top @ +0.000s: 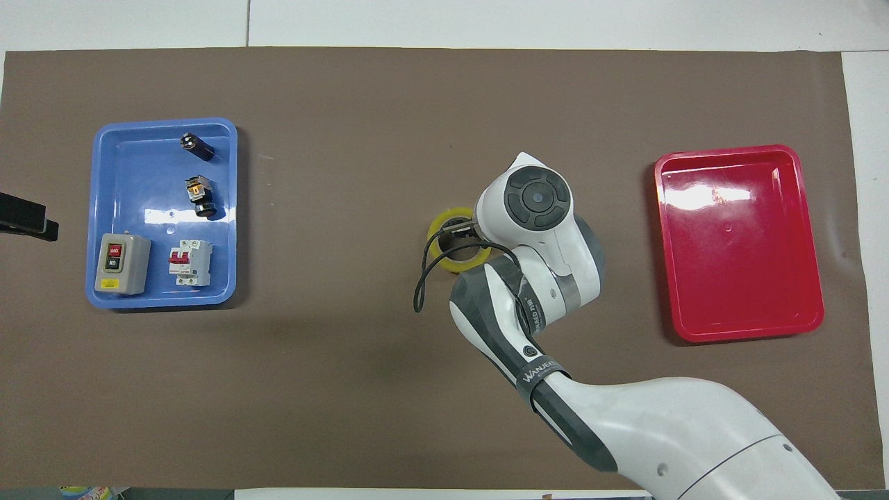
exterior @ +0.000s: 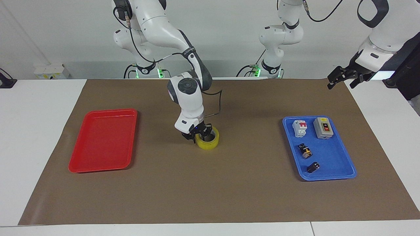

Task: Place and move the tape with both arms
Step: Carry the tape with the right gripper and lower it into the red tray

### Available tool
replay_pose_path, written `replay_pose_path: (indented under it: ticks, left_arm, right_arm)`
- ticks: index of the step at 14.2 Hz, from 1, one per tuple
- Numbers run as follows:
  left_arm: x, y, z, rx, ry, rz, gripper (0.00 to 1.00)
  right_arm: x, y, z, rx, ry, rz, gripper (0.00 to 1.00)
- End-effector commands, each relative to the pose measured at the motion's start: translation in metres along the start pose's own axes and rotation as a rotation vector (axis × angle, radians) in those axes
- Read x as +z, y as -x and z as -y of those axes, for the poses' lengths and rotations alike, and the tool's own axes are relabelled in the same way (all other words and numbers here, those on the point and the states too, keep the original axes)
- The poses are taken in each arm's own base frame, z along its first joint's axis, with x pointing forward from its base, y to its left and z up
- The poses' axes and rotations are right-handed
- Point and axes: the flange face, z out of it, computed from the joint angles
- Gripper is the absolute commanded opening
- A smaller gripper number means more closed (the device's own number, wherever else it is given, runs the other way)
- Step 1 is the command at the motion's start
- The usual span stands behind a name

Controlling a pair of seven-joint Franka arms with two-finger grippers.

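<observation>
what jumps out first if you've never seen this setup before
The right gripper draws the eye first: it is down at the yellow tape in the middle of the brown mat, at the side of the roll toward the red tray. That tray lies toward the right arm's end, and a blue tray holding small electrical parts lies toward the left arm's end. The left gripper waits raised over the mat's edge.

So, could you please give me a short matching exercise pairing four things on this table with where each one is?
Things:
1. tape
2. red tray
3. grey switch box
4. left gripper

Places:
A. in the blue tray
B. raised over the mat's edge
C. mid-mat, at the right gripper
D. right arm's end of the table

Pairs: 1-C, 2-D, 3-A, 4-B
</observation>
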Motion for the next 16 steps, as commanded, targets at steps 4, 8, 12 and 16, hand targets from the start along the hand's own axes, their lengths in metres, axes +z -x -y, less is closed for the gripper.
replay_pose_path:
  ticks: [4,8,12,16]
  left_arm:
    - [-0.002,0.007,-0.002,0.012,0.014,-0.008,1.00]
    - [-0.002,0.007,-0.002,0.012,0.014,-0.008,1.00]
    - [-0.002,0.007,-0.001,0.010,0.014,-0.009,1.00]
    - [-0.002,0.007,-0.001,0.010,0.014,-0.009,1.00]
  right_arm:
    - [-0.027,-0.017,-0.022,0.018,0.016,0.032,0.00]
    - [-0.095,-0.054,-0.128,-0.074,0.044,0.130,0.00]
    - [-0.126,-0.044,-0.272,-0.043,0.030,0.173,0.00]
    - [-0.120,-0.011,-0.396,-0.071,0.013,0.163,0.00]
